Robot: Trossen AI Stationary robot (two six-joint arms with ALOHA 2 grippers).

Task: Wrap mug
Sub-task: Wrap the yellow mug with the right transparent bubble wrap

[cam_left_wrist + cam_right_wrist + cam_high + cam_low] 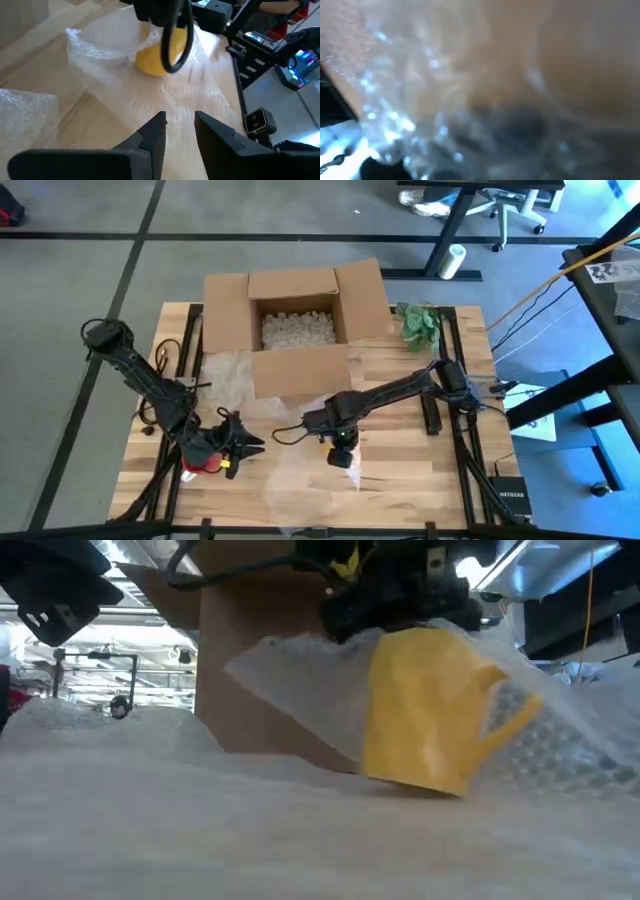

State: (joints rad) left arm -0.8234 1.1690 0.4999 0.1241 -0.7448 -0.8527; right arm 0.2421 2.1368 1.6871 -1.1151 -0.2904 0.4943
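Low view: one yellow mug, one bubble wrap sheet draped

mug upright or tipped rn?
Tipped. In the low view the yellow mug leans, base edge lifted off the bubble wrap, held from above by the right gripper.

Yellow mug tilted, bubble wrap draped behind.
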